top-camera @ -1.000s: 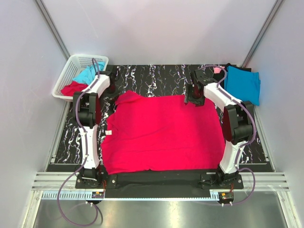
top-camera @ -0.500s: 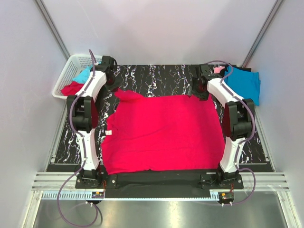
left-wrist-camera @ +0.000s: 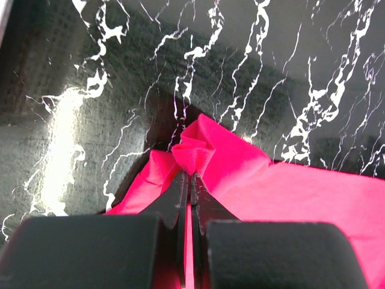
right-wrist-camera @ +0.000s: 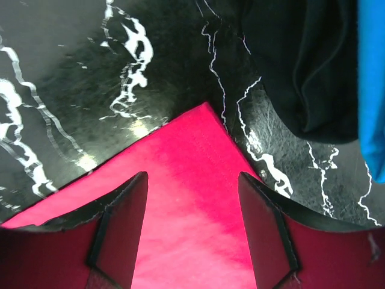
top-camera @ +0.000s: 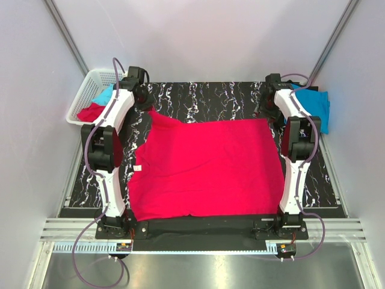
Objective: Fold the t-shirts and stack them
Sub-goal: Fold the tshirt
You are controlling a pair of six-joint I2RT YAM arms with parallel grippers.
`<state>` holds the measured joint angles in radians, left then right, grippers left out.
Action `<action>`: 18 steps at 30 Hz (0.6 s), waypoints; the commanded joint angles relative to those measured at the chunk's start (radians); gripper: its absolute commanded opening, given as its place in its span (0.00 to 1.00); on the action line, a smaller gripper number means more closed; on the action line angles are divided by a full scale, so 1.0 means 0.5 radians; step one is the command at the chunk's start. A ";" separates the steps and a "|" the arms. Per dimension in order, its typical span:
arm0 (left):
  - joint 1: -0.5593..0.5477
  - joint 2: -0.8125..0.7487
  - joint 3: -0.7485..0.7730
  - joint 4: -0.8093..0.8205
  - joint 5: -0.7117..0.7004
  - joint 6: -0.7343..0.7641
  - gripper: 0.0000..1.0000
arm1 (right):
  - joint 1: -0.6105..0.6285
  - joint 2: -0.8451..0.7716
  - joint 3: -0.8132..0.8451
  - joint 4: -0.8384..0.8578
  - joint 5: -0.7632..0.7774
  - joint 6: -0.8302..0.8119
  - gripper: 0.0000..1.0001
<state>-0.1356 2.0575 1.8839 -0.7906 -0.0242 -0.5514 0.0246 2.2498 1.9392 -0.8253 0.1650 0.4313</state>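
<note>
A crimson red t-shirt [top-camera: 207, 168] lies spread flat on the black marbled table. My left gripper [top-camera: 146, 103] is shut on a bunched fold at its far left corner; the left wrist view shows the cloth [left-wrist-camera: 195, 150] pinched between the closed jaws [left-wrist-camera: 191, 176]. My right gripper [top-camera: 267, 112] is open just over the shirt's far right corner [right-wrist-camera: 201, 138], one finger on each side of it [right-wrist-camera: 192, 180], holding nothing. A turquoise t-shirt [top-camera: 311, 105] lies on a black one [right-wrist-camera: 301, 66] at the far right.
A white lattice basket [top-camera: 90, 84] stands at the far left with turquoise [top-camera: 107, 95] and red [top-camera: 90, 112] cloth in it. The bare marbled table [top-camera: 204, 99] shows beyond the shirt. Grey walls close in the sides.
Both arms have reached farther back. The left gripper has drawn the shirt's far left corner back. The right gripper has slid right along the far edge to the corner.
</note>
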 commanded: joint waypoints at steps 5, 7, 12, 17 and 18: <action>-0.020 -0.124 -0.022 0.056 0.143 0.032 0.01 | -0.028 0.225 0.278 -0.169 0.017 -0.056 0.69; -0.020 -0.121 -0.019 0.053 0.156 0.035 0.01 | -0.037 0.283 0.398 -0.233 0.053 -0.065 0.68; -0.023 -0.130 -0.022 0.056 0.165 0.038 0.01 | -0.098 0.412 0.557 -0.300 0.078 -0.080 0.68; -0.023 -0.121 -0.019 0.053 0.168 0.044 0.01 | -0.117 0.501 0.644 -0.328 0.060 -0.089 0.61; -0.023 -0.120 -0.019 0.053 0.165 0.041 0.01 | -0.117 0.513 0.659 -0.337 0.051 -0.089 0.56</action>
<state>-0.1436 2.0560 1.8709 -0.7914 0.0345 -0.5465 -0.0246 2.4847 2.2185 -0.9634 0.1719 0.3981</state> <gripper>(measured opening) 0.014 0.592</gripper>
